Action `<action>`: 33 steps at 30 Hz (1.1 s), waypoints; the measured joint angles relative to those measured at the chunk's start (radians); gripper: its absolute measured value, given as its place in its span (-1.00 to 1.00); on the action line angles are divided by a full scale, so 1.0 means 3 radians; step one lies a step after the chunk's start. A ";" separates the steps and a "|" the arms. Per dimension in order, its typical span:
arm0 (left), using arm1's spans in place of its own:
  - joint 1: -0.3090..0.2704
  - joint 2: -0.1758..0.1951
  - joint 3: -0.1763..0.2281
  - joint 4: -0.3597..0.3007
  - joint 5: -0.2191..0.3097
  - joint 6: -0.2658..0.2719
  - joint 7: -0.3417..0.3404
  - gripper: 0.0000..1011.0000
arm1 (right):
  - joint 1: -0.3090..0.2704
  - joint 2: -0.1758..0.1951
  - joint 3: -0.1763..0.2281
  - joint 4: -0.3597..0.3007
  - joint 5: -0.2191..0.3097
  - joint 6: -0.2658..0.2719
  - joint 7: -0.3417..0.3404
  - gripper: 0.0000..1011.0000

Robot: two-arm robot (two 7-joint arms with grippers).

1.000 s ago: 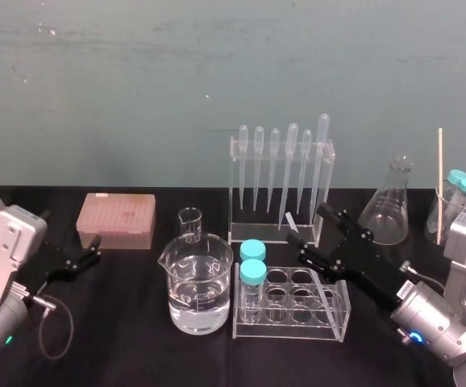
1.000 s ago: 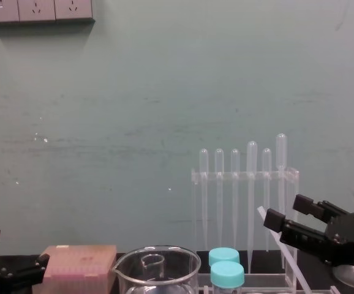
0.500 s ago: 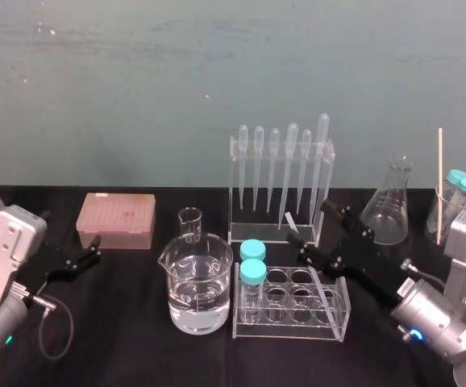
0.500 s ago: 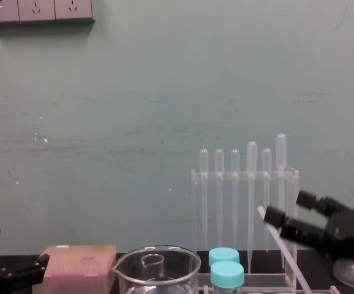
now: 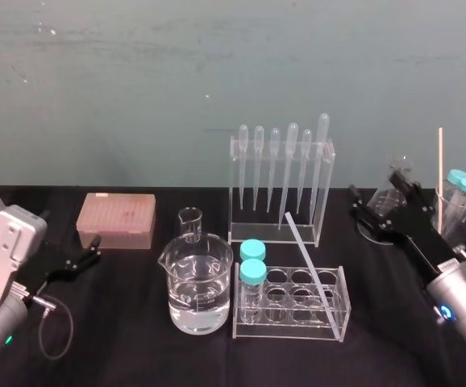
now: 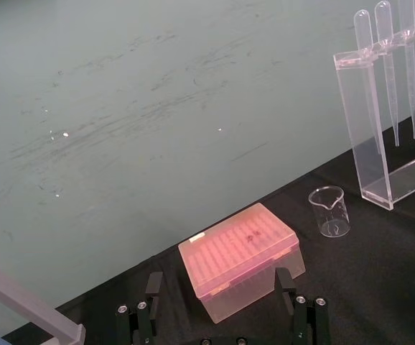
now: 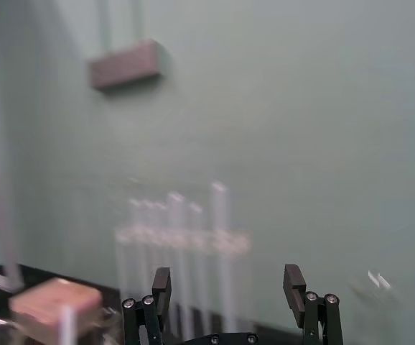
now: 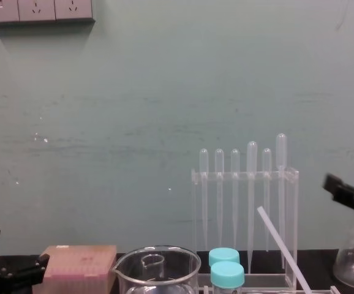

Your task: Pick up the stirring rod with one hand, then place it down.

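- Rightward and back is where the right hand [image 5: 376,200] has swung since a second ago, off the stirring rod [image 5: 309,262]. In the head view it hangs released and empty, just in front of the flask [image 5: 401,165] near the surface's back right corner.
- Head view again: the rod leans slanted in the tube rack [image 5: 289,334] at the middle of the front edge, with its top end free. The left hand [image 5: 96,248] idles by the left edge, near the pink box [image 5: 116,219].
- Left wrist view: its fingers are spread on nothing. I can read no label on the box.
- Right wrist view: the fingers are wide apart and hold nothing.
- Chest view: the rod looks loosely propped, so a nudge to the rack could tip it out. A careless swing of the right hand could knock the flask. The wall sockets [image 8: 39,9] show no legible writing.
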 joint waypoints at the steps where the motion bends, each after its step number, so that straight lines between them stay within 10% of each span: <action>1: 0.0000 0.0000 0.0000 0.0000 0.0000 0.0000 0.0000 0.98 | -0.0020 0.0001 0.0020 -0.0011 -0.0010 0.0063 -0.0052 0.98; 10: 0.0000 0.0000 0.0000 0.0000 0.0000 0.0000 0.0000 0.98 | -0.0187 0.0057 0.0072 -0.0093 -0.0107 0.0874 -0.0390 0.98; 33: 0.0000 0.0000 0.0000 0.0000 0.0000 0.0000 0.0000 0.98 | -0.0173 0.0059 0.0062 -0.0093 -0.0101 0.0784 -0.0358 0.98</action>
